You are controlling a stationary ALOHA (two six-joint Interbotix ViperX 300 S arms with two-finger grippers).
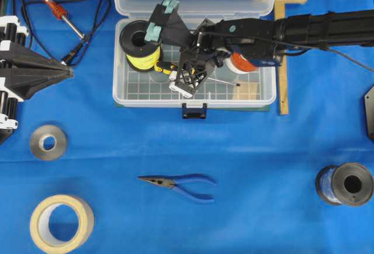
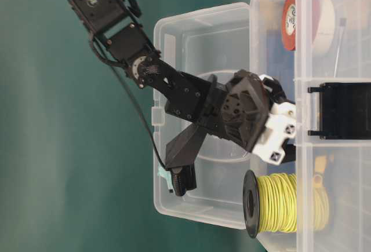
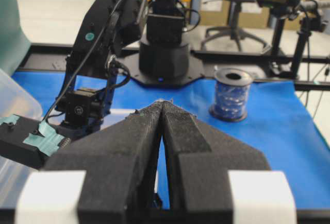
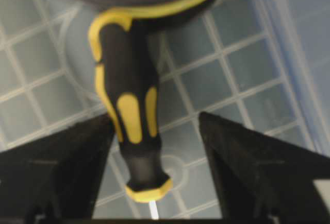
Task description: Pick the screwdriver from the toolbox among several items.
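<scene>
My right gripper (image 4: 154,183) fingers (image 4: 62,172) are spread, straddling the screwdriver (image 4: 129,116) on the toolbox (image 1: 125,93) floor beside the wire spool (image 1: 142,47) (left fingers (image 3: 129,147) clenched, parked). Off-centre closure could pivot the handle away.

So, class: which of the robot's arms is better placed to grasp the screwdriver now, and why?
The right. Its gripper is open inside the toolbox, fingers either side of the screwdriver handle. The left gripper sits shut outside the box.

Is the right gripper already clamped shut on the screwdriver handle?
No, in the right wrist view the right gripper is open, with gridded floor visible between each finger and the yellow-and-black screwdriver handle.
</scene>
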